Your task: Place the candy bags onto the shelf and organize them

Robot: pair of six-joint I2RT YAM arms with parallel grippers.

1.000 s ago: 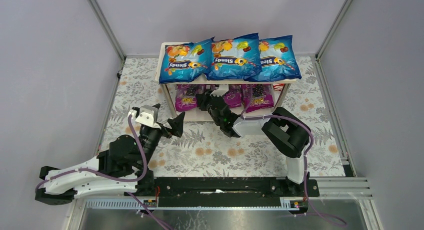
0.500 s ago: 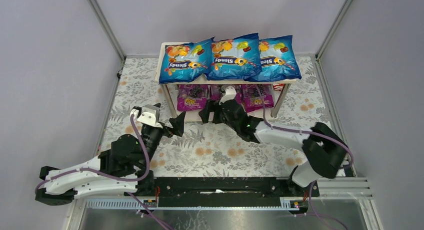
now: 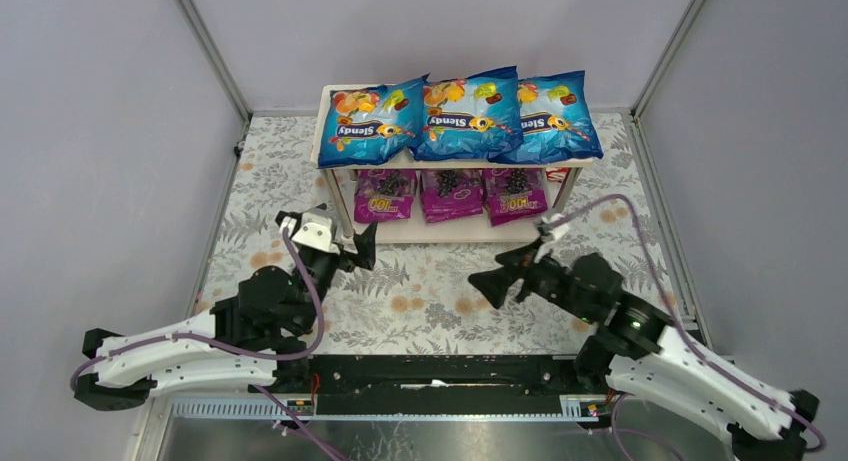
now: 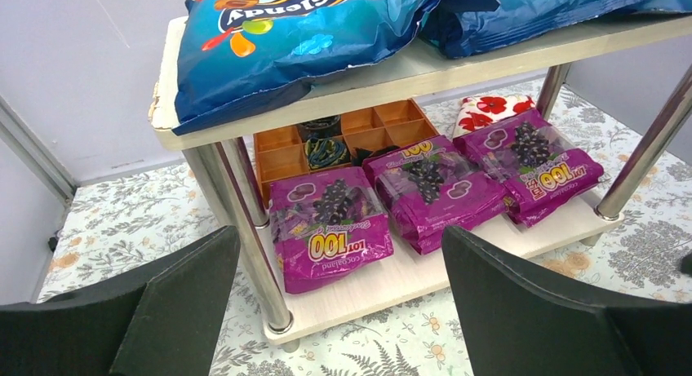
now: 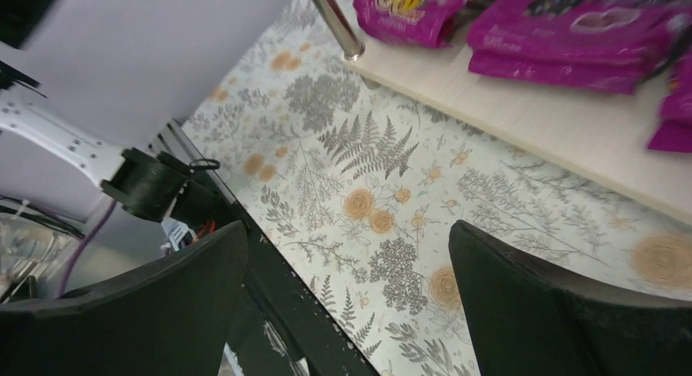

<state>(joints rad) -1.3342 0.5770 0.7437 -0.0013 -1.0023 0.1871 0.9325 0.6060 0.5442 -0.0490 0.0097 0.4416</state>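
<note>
Seen from above, the shelf (image 3: 322,131) stood at the far side of the floral cloth (image 3: 420,301), and all six candy bags were on it. Three blue bags (image 3: 468,114) lay edge to edge on the top board, and three magenta bags (image 3: 450,193) lay in a row on the lower one, so the job looked all but finished. The left gripper (image 3: 360,249) hung just beside the left front post, spread wide and holding nothing. The right gripper (image 3: 495,271) was likewise agape and empty over bare cloth, clear of the rack. The blue bags overhung the front lip, and any upward sweep of either arm near it could have hooked that overhang and dragged a glossy bag off. The right arm's purple cable (image 3: 610,203) arched close to the right front post and might have snagged there. In the left wrist view both wide-set fingers framed the lower board, with the post near the left one. A sideways swing from there risked knocking the post, shifting the rack and disturbing the neat magenta row. An orange divided tray (image 4: 359,131) sat behind the bags, so a forward nudge could have pushed them back against it. The right wrist view, tilted and a little blurred, showed the empty fingers over the cloth. The lower board's front edge lay near, so a careless turn could have clipped a magenta bag.
</note>
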